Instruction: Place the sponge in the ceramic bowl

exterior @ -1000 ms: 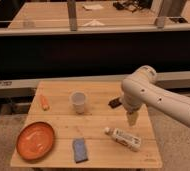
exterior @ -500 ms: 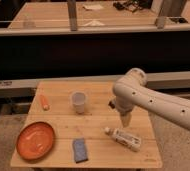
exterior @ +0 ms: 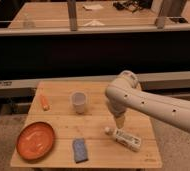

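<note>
Two things matter here, and neither has budged in the last second. Far left, the ceramic bowl (exterior: 35, 140) sits by the front-left corner of the tabletop (exterior: 63, 125) with nothing in it. Behind it, a small orange thing (exterior: 45, 102) lies towards the back edge. Next along is the sponge (exterior: 79, 150), flat at the front edge, just right of the bowl and clear of its rim, so it's outside the dish. Behind the sponge, a white cup (exterior: 78, 102) stands upright.

Now me, and here's the change. My arm (exterior: 148, 102) has swung left; a second ago it hung over the tabletop's right side, and now it's nearer the middle. My jaws came with it. They point straight down, well above the cap end of the white bottle (exterior: 125, 139), which lies on its side. Clenched or released? I can't tell from here. The sponge isn't in them, that's plain.

I read the sweep as closing on the sponge, though it's still off to my left and nearer the front. My forearm comes in from the right, climbs to a rounded joint, then drops steeply to the wrist
</note>
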